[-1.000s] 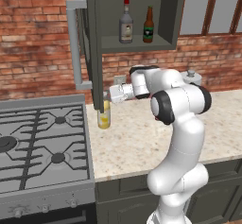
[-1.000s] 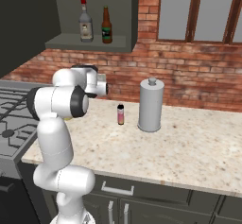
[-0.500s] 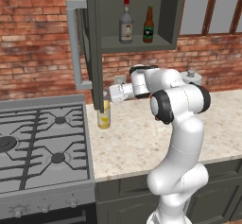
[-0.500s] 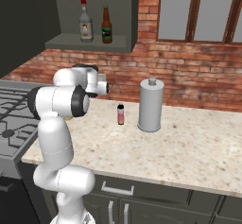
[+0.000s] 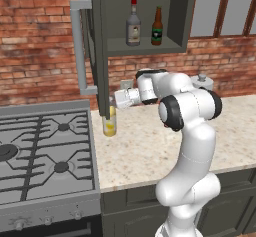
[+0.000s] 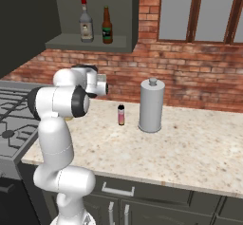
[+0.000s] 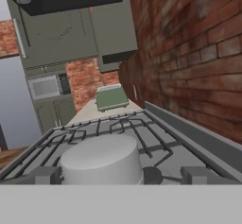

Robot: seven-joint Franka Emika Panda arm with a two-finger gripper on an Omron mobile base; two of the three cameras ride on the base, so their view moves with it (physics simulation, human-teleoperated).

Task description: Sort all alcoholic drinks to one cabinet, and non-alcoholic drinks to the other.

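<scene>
The cabinet (image 5: 180,16) stands open, its door with the pale bar handle (image 5: 77,46) swung out. On its shelf stand the grey red-capped bottle (image 5: 132,23) (image 6: 86,22) and the brown beer bottle (image 5: 157,27) (image 6: 107,25). The tall yellow bottle (image 5: 109,122) is on the counter next to the stove. My gripper (image 5: 115,101) (image 7: 122,175) is open at its top, a fingertip on each side of the white cap (image 7: 101,158), the left one against it. The small pink bottle (image 6: 121,115) stands upright further along the counter. The other cabinet is out of view.
A tall grey canister (image 6: 152,105) (image 5: 202,81) stands by the brick wall, right of the pink bottle. The gas stove (image 5: 45,151) (image 7: 142,124) lies left of the yellow bottle. The open door's edge (image 5: 102,76) hangs just above and beside the yellow bottle.
</scene>
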